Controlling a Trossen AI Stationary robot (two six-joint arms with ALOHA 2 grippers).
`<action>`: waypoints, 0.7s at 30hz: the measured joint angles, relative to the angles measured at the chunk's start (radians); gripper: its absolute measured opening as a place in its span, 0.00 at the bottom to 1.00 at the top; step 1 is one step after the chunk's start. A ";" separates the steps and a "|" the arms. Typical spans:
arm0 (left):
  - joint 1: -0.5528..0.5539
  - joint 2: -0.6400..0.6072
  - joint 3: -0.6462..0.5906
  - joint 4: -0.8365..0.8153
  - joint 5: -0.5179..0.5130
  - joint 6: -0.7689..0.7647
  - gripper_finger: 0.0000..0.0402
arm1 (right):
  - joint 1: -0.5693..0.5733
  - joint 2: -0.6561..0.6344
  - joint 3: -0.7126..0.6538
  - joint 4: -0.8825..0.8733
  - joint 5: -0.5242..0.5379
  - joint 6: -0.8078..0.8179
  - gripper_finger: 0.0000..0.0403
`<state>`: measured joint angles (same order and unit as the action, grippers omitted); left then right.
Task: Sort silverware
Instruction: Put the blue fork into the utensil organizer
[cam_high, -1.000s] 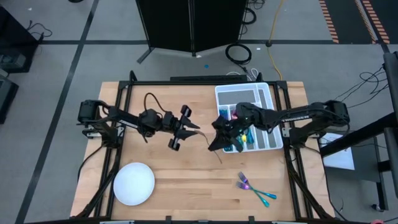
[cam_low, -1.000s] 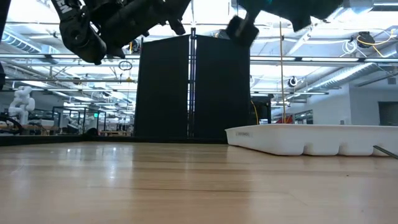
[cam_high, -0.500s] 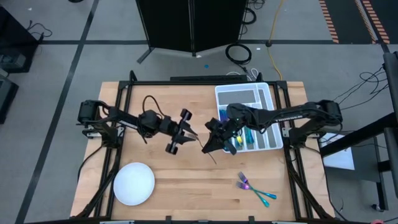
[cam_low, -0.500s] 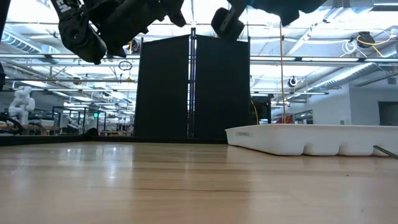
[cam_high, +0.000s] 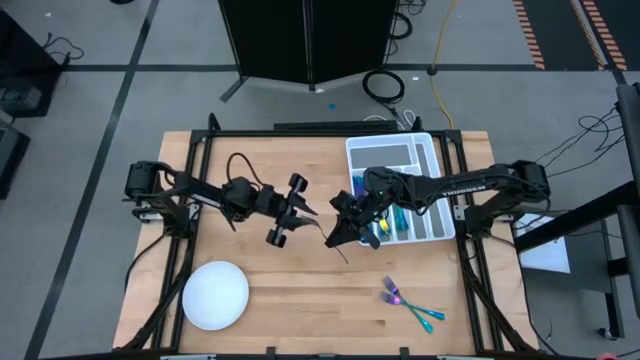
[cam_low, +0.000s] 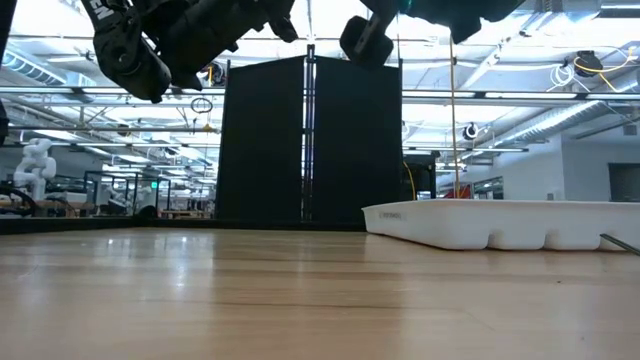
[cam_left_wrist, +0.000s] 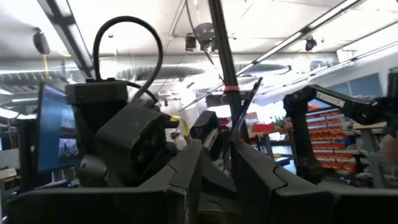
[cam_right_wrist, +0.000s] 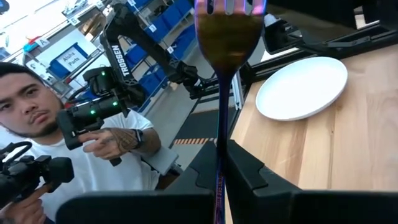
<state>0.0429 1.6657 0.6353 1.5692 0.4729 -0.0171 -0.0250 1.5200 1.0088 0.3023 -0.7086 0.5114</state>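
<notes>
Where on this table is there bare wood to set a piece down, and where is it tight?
Free: the wood between the plate and the loose forks, and the strip beside the tray, behind the left gripper. Crowded: mid-table, where the right gripper holds a fork close to the left one.

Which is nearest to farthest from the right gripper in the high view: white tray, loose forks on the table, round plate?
From the right gripper, shut on a fork above mid-table:
1. White tray, just to its right, toward the table's far side.
2. Loose forks, near side, toward the right.
3. Round plate, near-left corner.
</notes>
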 joint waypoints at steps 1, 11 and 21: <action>-0.001 0.000 0.000 0.001 0.009 0.004 0.22 | 0.000 0.000 0.000 0.000 0.000 0.002 0.00; -0.012 0.000 0.011 0.001 0.054 0.026 0.22 | 0.000 0.000 0.000 0.000 0.003 0.023 0.00; -0.031 0.000 0.035 0.000 0.134 0.050 0.20 | 0.002 -0.001 0.000 0.002 -0.007 0.022 0.00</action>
<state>0.0116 1.6657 0.6701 1.5692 0.6071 0.0332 -0.0226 1.5188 1.0088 0.3038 -0.7159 0.5329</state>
